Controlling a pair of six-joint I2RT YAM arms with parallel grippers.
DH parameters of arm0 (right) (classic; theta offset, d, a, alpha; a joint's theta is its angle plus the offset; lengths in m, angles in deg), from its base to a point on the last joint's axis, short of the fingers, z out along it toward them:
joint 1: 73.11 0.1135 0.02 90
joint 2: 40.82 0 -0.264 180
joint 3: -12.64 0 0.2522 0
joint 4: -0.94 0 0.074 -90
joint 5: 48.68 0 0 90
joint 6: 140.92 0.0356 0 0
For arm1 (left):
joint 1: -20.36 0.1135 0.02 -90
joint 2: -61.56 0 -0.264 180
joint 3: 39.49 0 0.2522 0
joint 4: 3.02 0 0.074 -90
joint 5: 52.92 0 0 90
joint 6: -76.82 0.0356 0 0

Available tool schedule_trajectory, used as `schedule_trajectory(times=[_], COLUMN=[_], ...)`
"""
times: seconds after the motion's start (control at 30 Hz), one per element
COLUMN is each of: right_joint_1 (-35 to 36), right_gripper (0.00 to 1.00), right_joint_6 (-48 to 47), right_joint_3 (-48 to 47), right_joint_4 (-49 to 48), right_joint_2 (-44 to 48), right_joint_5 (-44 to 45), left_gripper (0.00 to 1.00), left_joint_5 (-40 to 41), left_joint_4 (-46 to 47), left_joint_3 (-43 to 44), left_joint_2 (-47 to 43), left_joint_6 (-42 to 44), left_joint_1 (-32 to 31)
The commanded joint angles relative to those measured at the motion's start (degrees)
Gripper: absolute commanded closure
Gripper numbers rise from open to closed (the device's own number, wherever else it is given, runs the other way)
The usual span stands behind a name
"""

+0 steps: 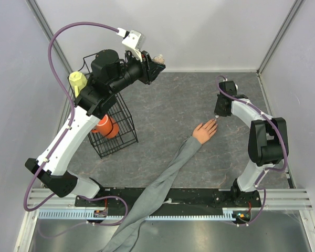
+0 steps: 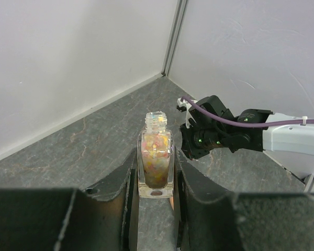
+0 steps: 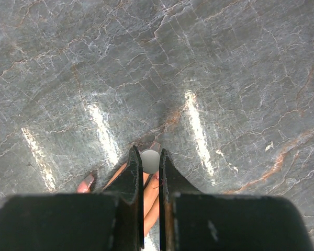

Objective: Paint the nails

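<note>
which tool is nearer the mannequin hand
Right. The right tool, gripping a grey cap, hangs right over the mannequin hand; the left tool holds the open polish bottle far off near the back wall.

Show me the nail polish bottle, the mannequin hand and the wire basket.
nail polish bottle [image 2: 156, 157]: left wrist view, on its glass body.
mannequin hand [image 1: 203, 132]: top external view, middle of the hand.
wire basket [image 1: 126, 121]: top external view, on its right side wall.

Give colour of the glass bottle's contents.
Small clear glass bottle: yellow, pink, orange flecks; left wrist view.
</note>
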Motion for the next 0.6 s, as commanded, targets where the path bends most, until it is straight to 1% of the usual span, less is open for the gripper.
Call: schedule_trajectory(times=[0.0, 0.57], right_joint_1=[-0.1, 0.0], right_gripper=[1.0, 1.0], right_joint_6=[0.3, 0.1], right_joint_3=[-0.9, -1.7], right_joint_4=[-1.3, -1.2], right_joint_2=[-0.6, -1.9], right_joint_5=[0.1, 1.7], left_gripper=[0.98, 0.98], left_joint_5=[-0.2, -0.1], left_joint_4=[1.6, 1.5], left_joint_3=[1.3, 1.2], left_joint_2=[-1.7, -1.9], left_joint_6=[-1.7, -1.8], left_joint_1=[0.3, 0.4])
